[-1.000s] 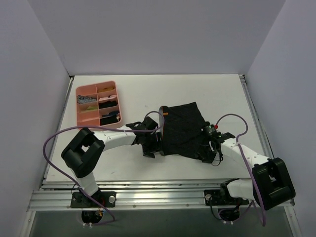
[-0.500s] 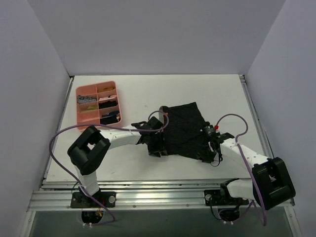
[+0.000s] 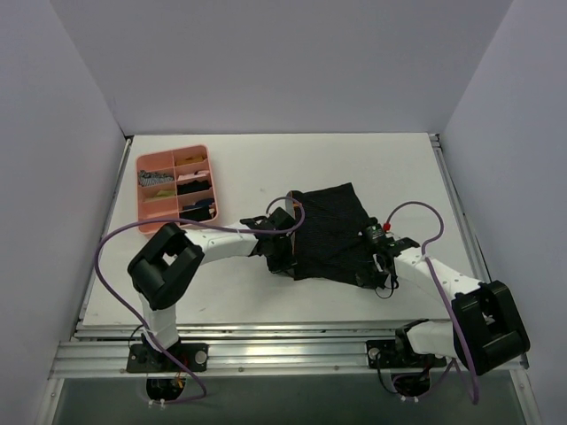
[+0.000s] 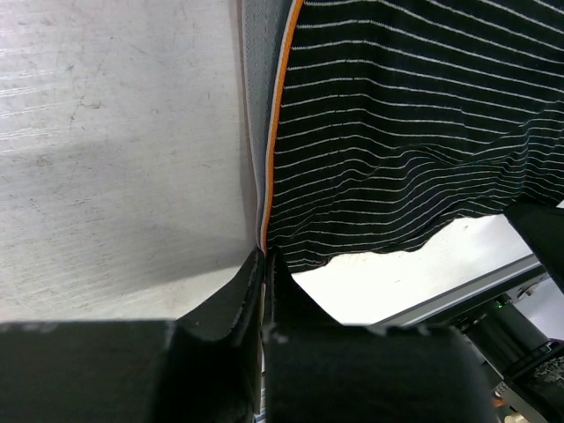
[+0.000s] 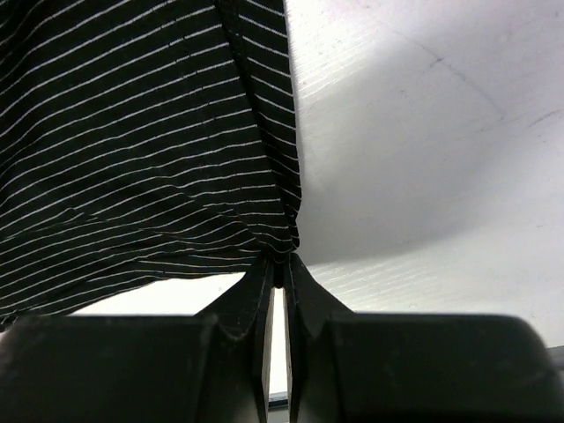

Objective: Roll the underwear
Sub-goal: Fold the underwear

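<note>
- Both left fingers (image 4: 236,295) are pressed together on the near end of the grey waistband, just where the orange piping (image 4: 280,106) runs down into the slit between them
- Right fingers (image 5: 248,298) are likewise closed tight, pinching the opposite near corner of the underwear (image 3: 330,235), where the striped cloth puckers at a seam
- Gripping both near corners at once looks meant to keep the near edge straight, so the first turn of the roll starts evenly across the width
- Between the two grips the near hem runs in a loose, wavy line, and I cannot tell whether it is lifted off the counter (image 3: 239,168)
- Beyond that, the cloth lies flat and spread, with no turn of the roll made yet
- Underwear sits mid-counter, a little right of centre, just ahead of both arms
- Pink tray (image 3: 173,150) stands well apart at the far left, clear of a roll pushed away from the arms
</note>
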